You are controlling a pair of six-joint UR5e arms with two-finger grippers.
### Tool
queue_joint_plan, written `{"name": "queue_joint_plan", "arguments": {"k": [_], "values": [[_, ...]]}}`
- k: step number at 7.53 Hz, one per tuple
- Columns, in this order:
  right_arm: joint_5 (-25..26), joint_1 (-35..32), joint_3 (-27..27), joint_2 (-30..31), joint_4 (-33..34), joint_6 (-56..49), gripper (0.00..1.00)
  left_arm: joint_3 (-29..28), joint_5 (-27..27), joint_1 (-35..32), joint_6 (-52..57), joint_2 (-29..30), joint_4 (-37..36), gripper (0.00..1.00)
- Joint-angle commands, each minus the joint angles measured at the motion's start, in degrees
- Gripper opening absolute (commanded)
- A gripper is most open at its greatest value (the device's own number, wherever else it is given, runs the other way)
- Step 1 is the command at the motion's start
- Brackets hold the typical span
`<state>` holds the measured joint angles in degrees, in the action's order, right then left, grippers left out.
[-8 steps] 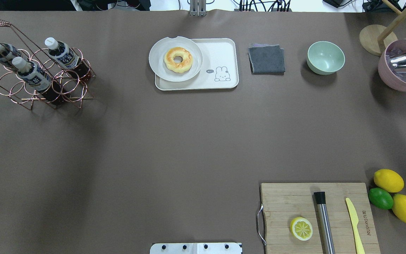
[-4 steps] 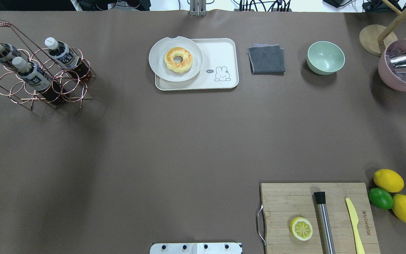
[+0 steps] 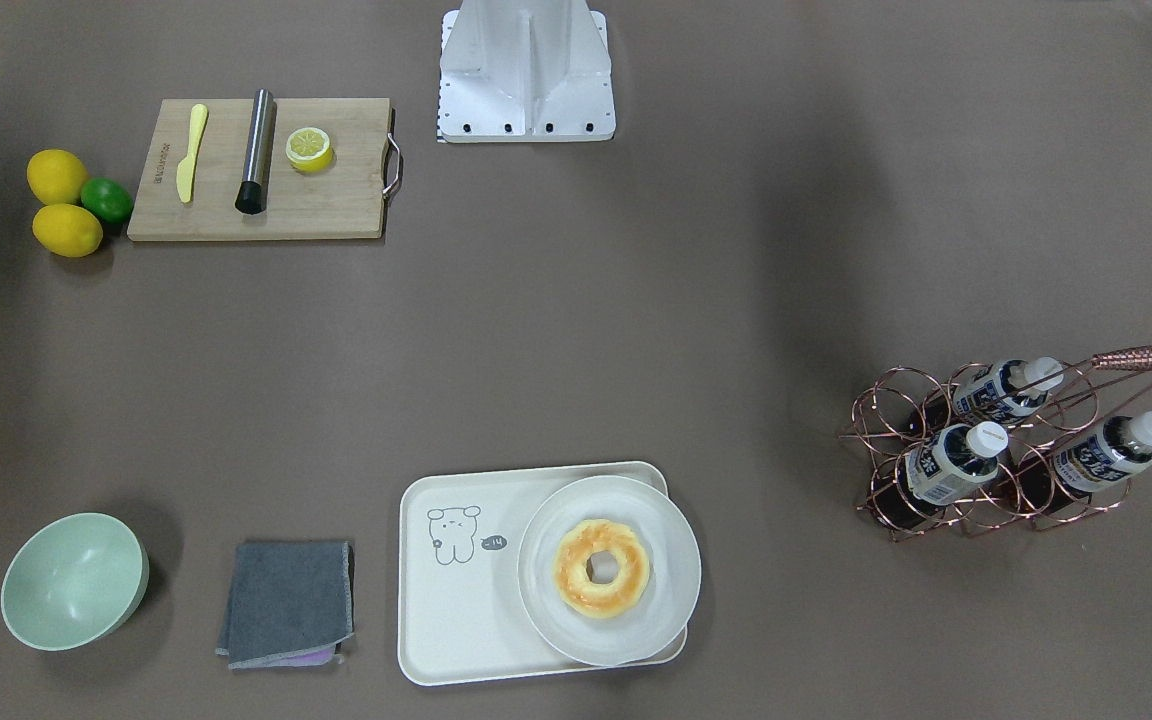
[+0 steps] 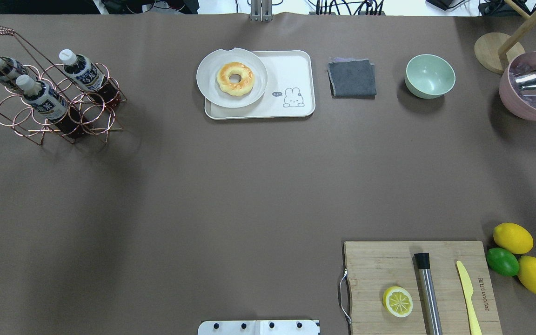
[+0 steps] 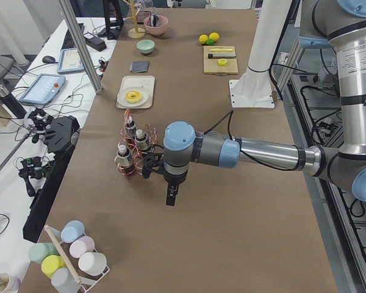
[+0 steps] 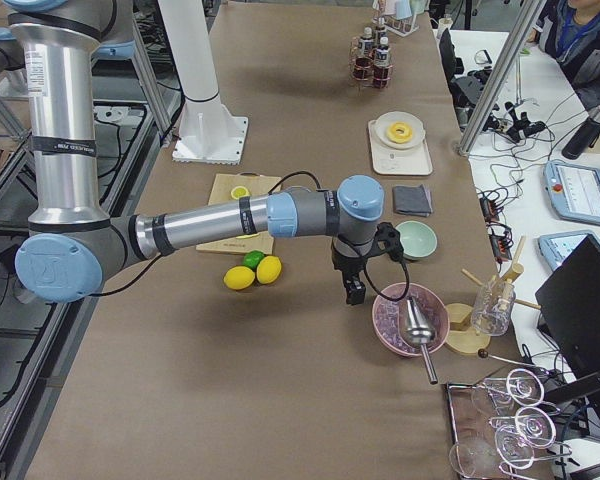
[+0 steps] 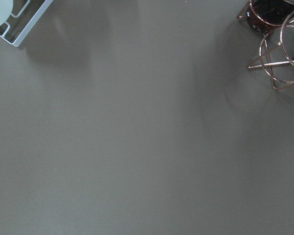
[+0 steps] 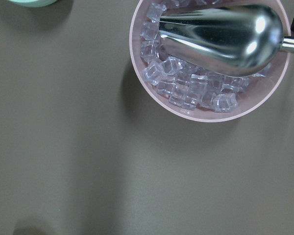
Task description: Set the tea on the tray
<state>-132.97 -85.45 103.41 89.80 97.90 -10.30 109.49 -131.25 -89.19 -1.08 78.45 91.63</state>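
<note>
Three tea bottles stand in a copper wire rack [image 4: 58, 123] at the far left: one [image 4: 81, 70], a second [image 4: 42, 100] and a third [image 4: 3, 67]. In the front-facing view they are at the right [image 3: 941, 465]. The cream tray [image 4: 291, 70] lies at the far middle with a white plate [image 4: 212, 93] and a donut [image 4: 235, 78] on its left part. My left gripper [image 5: 171, 196] hangs over bare table near the rack. My right gripper [image 6: 355, 293] hangs near the pink bowl. Both show only in the side views, so I cannot tell whether they are open or shut.
A grey cloth [image 4: 351, 78], a green bowl [image 4: 430, 76] and a pink bowl of ice with a metal scoop [image 4: 535, 86] sit at the far right. A cutting board [image 4: 389, 265] with half a lemon, a muddler and a knife is near right, beside lemons and a lime [image 4: 502, 261].
</note>
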Motion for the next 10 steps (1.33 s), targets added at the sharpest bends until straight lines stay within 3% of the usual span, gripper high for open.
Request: {"name": "queue_joint_plan", "arguments": {"k": [1,4,5,8,9,10], "values": [[-0.01,0.02,-0.05,-0.06,0.09,0.02,1.0,3.0,-0.24,0.16,-0.67,-0.83,0.04,0.98],[-0.1,0.1,-0.32,0.03,0.1,0.11,1.0,5.74,-1.37,0.51,-1.2,-0.58,0.31,0.97],[-0.1,0.1,-0.23,0.29,0.1,0.19,1.0,7.91,-2.16,0.69,-9.82,-0.4,1.09,0.97],[0.26,0.19,-0.4,0.46,-0.17,0.11,1.0,9.08,-1.91,6.11,-32.07,-0.93,18.18,0.96],[0.17,0.19,-0.41,0.55,-0.26,0.11,1.0,8.99,-0.51,9.01,-38.84,-0.84,25.02,0.93],[0.08,0.19,-0.49,0.64,-0.34,0.11,1.0,8.9,3.07,12.95,-41.87,0.9,27.44,0.88]]}}
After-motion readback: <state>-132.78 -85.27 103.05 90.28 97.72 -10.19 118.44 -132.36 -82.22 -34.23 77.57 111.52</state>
